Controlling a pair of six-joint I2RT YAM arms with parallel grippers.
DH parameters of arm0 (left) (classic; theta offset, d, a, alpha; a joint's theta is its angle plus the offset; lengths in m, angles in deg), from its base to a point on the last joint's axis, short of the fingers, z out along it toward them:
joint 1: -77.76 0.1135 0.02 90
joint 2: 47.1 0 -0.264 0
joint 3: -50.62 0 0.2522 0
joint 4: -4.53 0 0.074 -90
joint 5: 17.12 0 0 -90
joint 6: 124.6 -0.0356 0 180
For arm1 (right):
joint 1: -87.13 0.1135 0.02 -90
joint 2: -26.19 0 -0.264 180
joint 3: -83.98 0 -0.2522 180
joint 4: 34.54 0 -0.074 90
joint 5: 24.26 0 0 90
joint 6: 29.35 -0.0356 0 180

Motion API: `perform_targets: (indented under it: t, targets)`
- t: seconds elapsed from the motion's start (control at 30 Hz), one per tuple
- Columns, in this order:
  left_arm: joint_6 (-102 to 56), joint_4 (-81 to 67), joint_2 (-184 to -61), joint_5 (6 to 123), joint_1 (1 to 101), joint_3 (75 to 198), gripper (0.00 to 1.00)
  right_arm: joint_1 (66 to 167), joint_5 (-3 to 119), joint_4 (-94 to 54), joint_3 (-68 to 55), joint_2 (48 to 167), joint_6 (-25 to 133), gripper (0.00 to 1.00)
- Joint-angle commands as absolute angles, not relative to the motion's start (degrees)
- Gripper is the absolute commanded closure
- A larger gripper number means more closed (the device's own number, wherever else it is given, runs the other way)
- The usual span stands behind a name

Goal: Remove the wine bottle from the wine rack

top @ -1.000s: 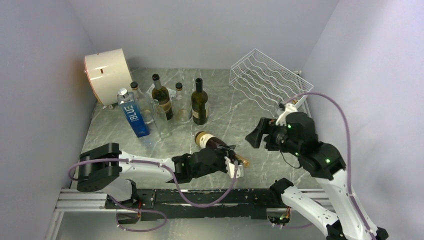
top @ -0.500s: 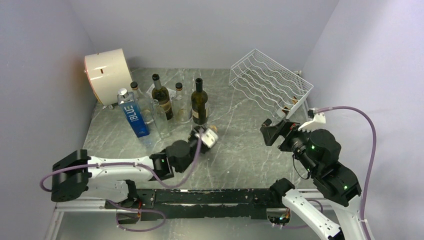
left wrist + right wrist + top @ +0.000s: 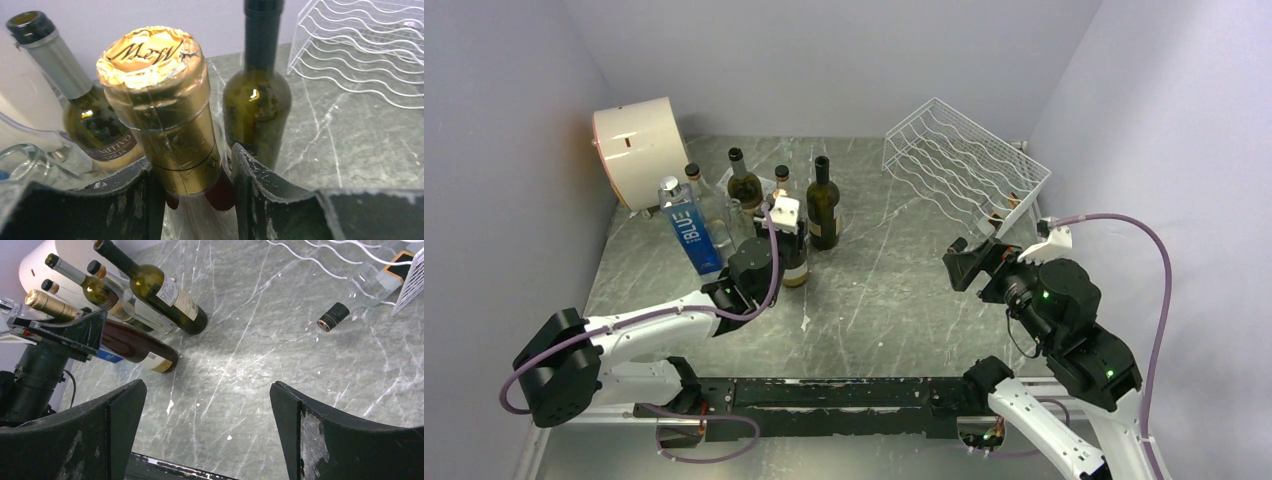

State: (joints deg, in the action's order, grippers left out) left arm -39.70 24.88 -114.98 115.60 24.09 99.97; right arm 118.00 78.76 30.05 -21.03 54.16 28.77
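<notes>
Grey-veined marble table (image 3: 894,290) boxed in by plain pale walls.

The table's top is dark grey stone streaked with thin white veins and fills the floor of the enclosure. A smooth lilac-white back wall (image 3: 824,60) rises from the table's far edge. A left wall (image 3: 494,200) and a right wall (image 3: 1164,120) of the same tone close in its sides, angling outward toward the near edge. A dark mounting rail (image 3: 844,392) runs along the table's near edge. Light is soft and even, and a bright patch (image 3: 240,365) shows on the stone toward the table's middle.
</notes>
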Motion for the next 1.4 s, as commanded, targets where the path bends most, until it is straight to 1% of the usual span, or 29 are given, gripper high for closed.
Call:
perform_targets:
  t: [0.0, 0.17, 0.4, 0.43, 0.47, 0.5, 0.57, 0.63, 0.77, 0.9, 1.0, 1.07, 1.17, 1.27, 1.37]
  targets:
    - [-42.6, 39.3, -113.7, 114.3, 26.8, 102.2, 0.93, 118.3, 79.9, 28.8, -21.5, 53.1, 28.2, 0.00]
    - [-47.2, 44.4, -116.1, 114.3, 28.4, 102.4, 0.93, 118.3, 79.6, 28.7, -22.1, 53.4, 27.9, 0.00]
    - [-44.5, 43.4, -116.9, 113.6, 29.8, 101.4, 0.92, 118.3, 79.3, 28.8, -22.7, 53.8, 27.7, 0.00]
    - [-44.0, 42.5, -116.6, 113.4, 29.9, 101.1, 0.86, 118.3, 79.2, 28.7, -22.9, 53.8, 27.7, 0.00]
    - [-43.4, 41.5, -116.1, 113.1, 29.9, 100.9, 0.76, 118.3, 79.3, 28.6, -23.3, 53.9, 27.8, 0.00]
    - [-42.9, 40.5, -115.7, 112.9, 29.9, 100.7, 0.62, 118.3, 79.3, 28.4, -23.5, 53.9, 27.9, 0.00]
    - [-41.8, 38.0, -114.8, 112.4, 29.9, 100.2, 0.46, 118.3, 79.3, 28.1, -24.0, 54.2, 27.9, 0.00]
    - [-40.3, 35.2, -113.9, 111.9, 29.9, 100.1, 0.36, 118.3, 79.0, 27.6, -24.4, 54.4, 28.1, 0.00]
    - [-38.2, 29.9, -111.4, 110.7, 29.9, 100.0, 0.23, 118.3, 78.3, 26.7, -24.5, 55.8, 28.4, 0.00]
    - [-35.9, 23.4, -107.9, 108.1, 29.9, 100.6, 0.15, 118.3, 77.5, 25.7, -24.5, 57.1, 28.2, 0.00]
    - [-34.6, 18.2, -104.6, 105.4, 29.9, 101.8, 0.11, 118.3, 76.5, 24.5, -26.4, 58.0, 27.8, 0.00]
    - [-33.2, 12.7, -102.1, 103.1, 29.9, 103.4, 0.09, 118.3, 76.0, 23.6, -27.1, 58.6, 27.4, 0.00]
    - [-29.3, 3.7, -98.3, 100.9, 29.9, 106.2, 0.04, 118.3, 75.0, 21.6, -28.7, 60.2, 26.9, 0.00]
    - [-27.1, -3.4, -94.0, 97.9, 29.9, 108.2, 0.03, 118.3, 73.8, 18.3, -30.5, 62.6, 26.3, 0.00]
    - [-27.3, -9.4, -90.2, 94.3, 29.9, 109.7, 0.04, 118.3, 74.2, 15.9, -31.1, 66.5, 26.2, 0.00]
